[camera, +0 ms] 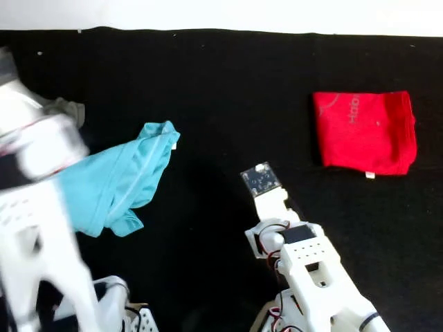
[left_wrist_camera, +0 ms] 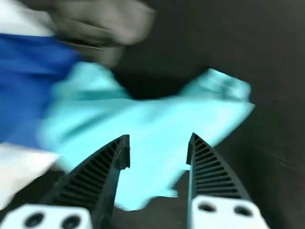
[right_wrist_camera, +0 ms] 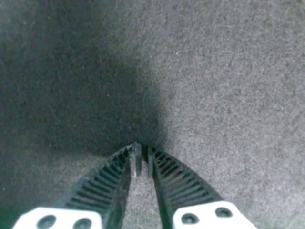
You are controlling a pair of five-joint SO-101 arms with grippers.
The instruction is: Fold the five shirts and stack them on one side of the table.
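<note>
The left arm (camera: 31,207) hangs over the turquoise shirt (camera: 118,181), jaws open. The right arm (camera: 304,259) points down at the worktop (camera: 228,90), jaws closed.

You have the folded shirt (camera: 363,131) lying flat on the bench (camera: 228,90) at the far right. Well apart from it, on the left, lies the loose shirt (camera: 118,183), with more cloth (camera: 69,109) just behind it. Your left arm (camera: 34,207) stands over that shirt's left part, jaws above it. Your right arm (camera: 297,256) sits front and centre, jaws over bare bench.
</note>
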